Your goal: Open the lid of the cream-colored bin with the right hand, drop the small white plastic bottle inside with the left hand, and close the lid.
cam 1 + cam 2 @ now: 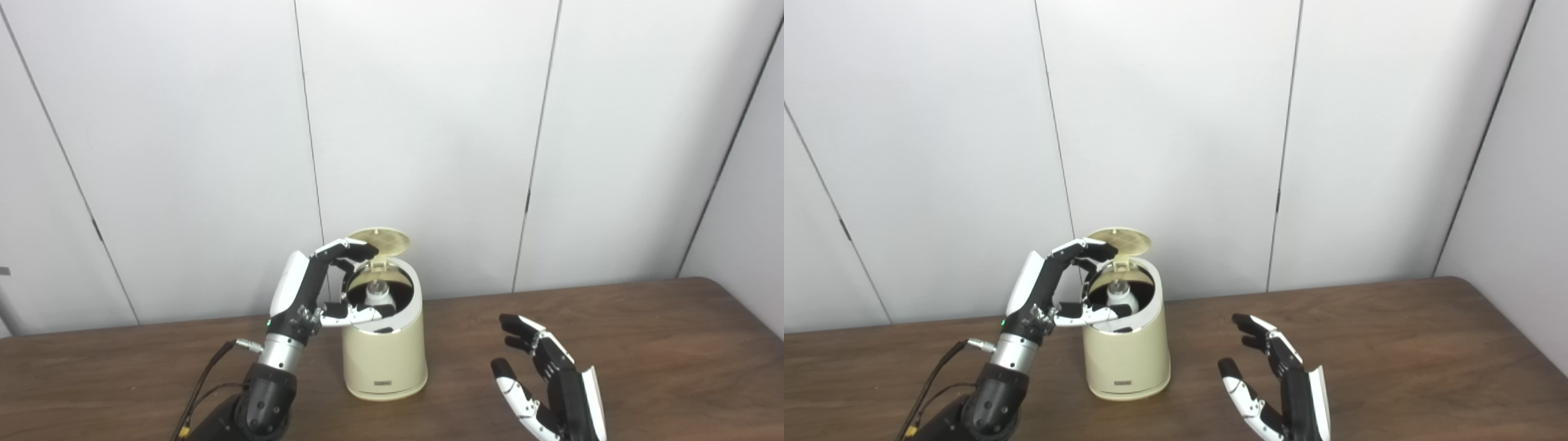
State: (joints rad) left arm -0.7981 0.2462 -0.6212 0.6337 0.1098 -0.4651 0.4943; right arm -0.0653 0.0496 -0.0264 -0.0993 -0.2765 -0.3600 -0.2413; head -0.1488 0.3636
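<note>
The cream-colored bin (384,361) stands on the brown table, its round lid (381,241) raised upright at the back. The small white plastic bottle (378,294) sits inside the bin's dark opening, its top showing; it also shows in the right eye view (1121,298). My left hand (327,288) hovers at the bin's left rim, fingers apart over the opening and thumb across the front rim, holding nothing. My right hand (542,376) is open, fingers spread, well above the table to the right of the bin and apart from it.
The brown table (661,355) runs across the view, its right corner rounded. White wall panels stand close behind the bin. A black cable (205,380) trails from my left wrist down over the table's front left.
</note>
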